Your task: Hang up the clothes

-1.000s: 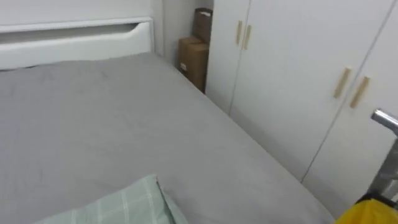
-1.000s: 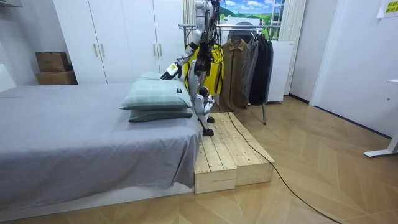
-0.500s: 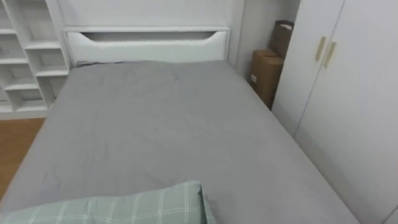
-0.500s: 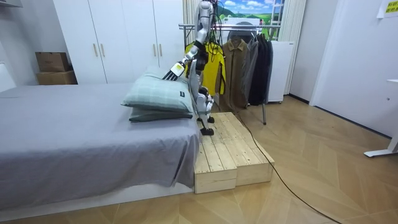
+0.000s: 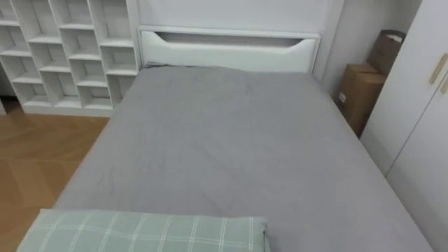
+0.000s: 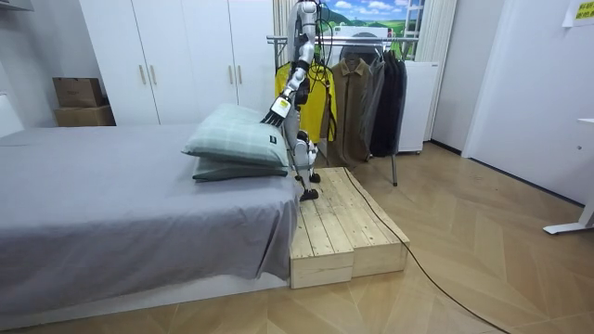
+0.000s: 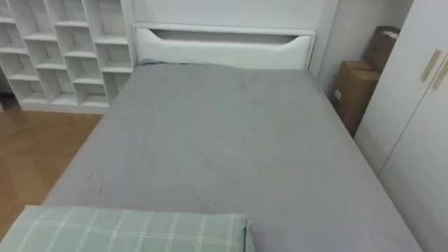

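While the robot faces the bed (image 5: pixel 231 154) from the near end, its left hand (image 6: pixel 276 111) hangs over the pillow (image 5: pixel 147 234), fingers spread, holding nothing. Clothes (image 6: pixel 357 97) hang behind it, far right. You should scan the bed slowly before committing to a reach.

Bedroom, probably in home. Before me grey bed (image 5: pixel 231 154), white headboard (image 5: pixel 227 50), checked pillow (image 5: pixel 147 233). Wardrobe (image 5: pixel 427 119) on my right, cube shelving (image 5: pixel 66 52) left; coats (image 6: pixel 367 93) on rack (image 6: pixel 394 172) behind me.
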